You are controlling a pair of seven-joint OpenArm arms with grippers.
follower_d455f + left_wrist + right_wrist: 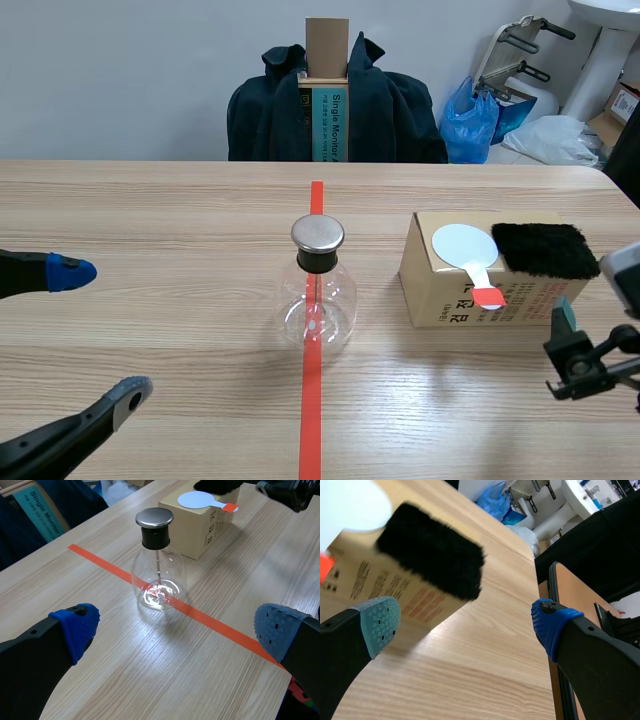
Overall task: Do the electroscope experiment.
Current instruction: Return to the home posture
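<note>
Glass and fragile, I reckon, the electroscope point(318, 290) sits mid-frame on the tabletop point(150, 220); with left pincer point(100, 332) and right pincer point(466, 625) both gaping empty, I'd take the light, stiff paddle point(462, 245), centre-right, by its red handle point(488, 295).

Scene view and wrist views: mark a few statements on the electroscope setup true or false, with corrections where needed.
1. The flask stands on the tape line. True.
2. The fur pad lies beside the box. False: it rests on top of the box.
3. The white paddle lies on the box. True.
4. The left gripper is shut on the flask. False: it is open and holds nothing.
5. The right gripper is open. True.
</note>
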